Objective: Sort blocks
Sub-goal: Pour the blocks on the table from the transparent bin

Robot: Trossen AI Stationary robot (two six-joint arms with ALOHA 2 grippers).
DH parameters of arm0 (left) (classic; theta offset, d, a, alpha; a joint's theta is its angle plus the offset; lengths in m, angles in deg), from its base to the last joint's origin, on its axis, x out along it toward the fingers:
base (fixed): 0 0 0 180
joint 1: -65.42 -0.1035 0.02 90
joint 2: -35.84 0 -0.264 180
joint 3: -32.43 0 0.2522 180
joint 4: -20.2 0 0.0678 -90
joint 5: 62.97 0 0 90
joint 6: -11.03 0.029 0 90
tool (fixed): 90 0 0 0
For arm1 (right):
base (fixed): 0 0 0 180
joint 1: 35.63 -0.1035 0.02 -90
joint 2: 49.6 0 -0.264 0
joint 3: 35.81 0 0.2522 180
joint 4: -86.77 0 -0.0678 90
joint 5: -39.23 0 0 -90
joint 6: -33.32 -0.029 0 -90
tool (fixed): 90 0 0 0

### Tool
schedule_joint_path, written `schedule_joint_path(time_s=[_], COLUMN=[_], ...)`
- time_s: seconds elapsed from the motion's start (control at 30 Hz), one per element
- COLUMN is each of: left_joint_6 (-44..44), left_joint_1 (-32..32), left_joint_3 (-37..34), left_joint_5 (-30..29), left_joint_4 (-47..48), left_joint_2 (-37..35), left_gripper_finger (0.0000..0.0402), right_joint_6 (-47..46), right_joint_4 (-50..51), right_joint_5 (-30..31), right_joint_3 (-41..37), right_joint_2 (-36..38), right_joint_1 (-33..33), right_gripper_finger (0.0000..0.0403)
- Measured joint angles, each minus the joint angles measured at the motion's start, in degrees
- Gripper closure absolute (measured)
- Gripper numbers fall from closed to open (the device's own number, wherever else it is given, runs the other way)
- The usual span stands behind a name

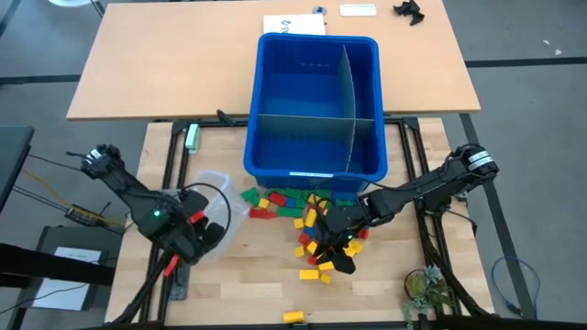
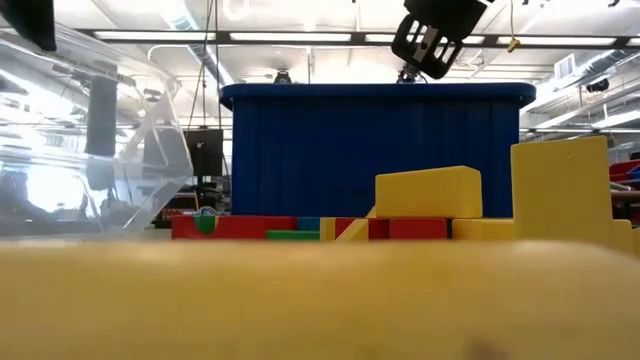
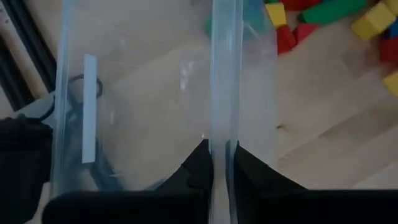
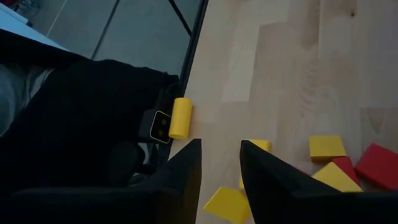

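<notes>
1. My right gripper [image 4: 221, 168] hovers over the blocks [image 1: 316, 229] in front of the blue bin [image 1: 316, 105], fingers narrowly parted, nothing clearly between them.
2. My left gripper [image 3: 219, 163] is pinched on the wall of the clear tub [image 1: 213, 197], to the bin's front-left.
3. The blocks look light, rigid and slick; I'd take one across its flat sides.
4. They are red, yellow, green and blue, heaped loosely; one yellow block [image 1: 293, 316] lies farther from the bin.

wooden table [image 1: 266, 280], blocks [image 1: 275, 202], blue bin [image 1: 316, 110], clear tub [image 1: 215, 215]
</notes>
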Motion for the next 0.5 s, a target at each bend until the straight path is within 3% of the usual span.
schedule_joint_path(time_s=[0.5], left_joint_6=[-0.3], left_joint_1=[-11.9], left_joint_3=[-0.9], left_joint_5=[-9.4], left_joint_4=[0.4], left_joint_2=[1.1], left_gripper_finger=[0.0361], right_joint_6=[-0.8], right_joint_4=[0.0], right_joint_5=[0.1], right_joint_3=[0.0], right_joint_2=[0.0], right_joint_1=[0.0], right_gripper_finger=[0.0303])
